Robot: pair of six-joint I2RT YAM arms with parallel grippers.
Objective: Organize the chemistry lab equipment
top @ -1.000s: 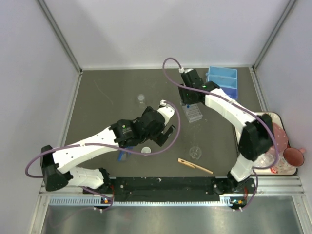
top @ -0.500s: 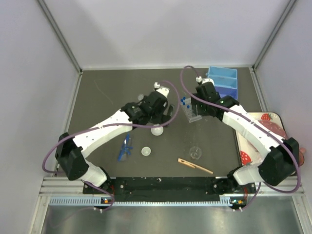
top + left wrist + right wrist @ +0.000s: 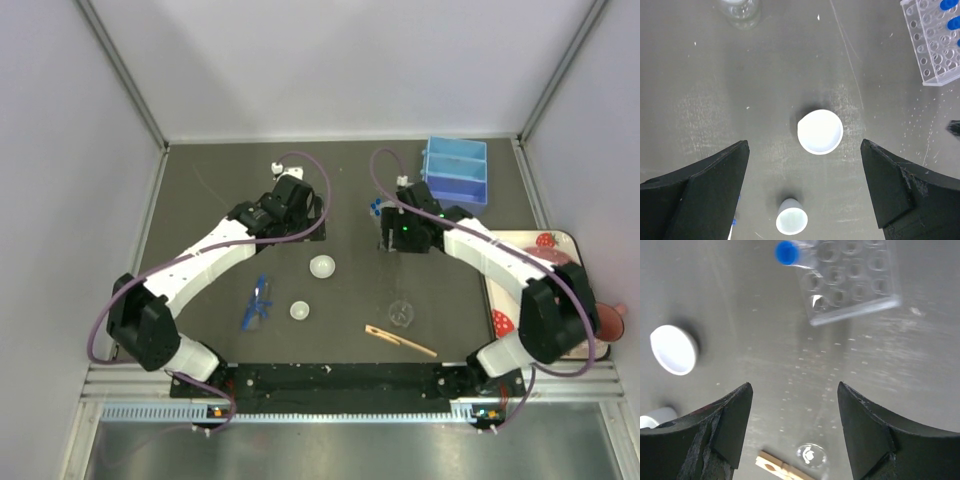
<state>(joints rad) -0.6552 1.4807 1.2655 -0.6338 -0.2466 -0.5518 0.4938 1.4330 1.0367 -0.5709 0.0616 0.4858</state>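
Left claw (image 3: 805, 144) has swung back over the grey, white-walled table (image 3: 190, 180).

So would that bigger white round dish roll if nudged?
Probably not: the white dish sits flat, so it would more likely slide. It looks thin and smooth, so it is probably light and a bit slippery to grip.

Pale lilac walls (image 3: 350, 60), aluminium corner posts (image 3: 122, 72), dark grey tabletop (image 3: 200, 190)
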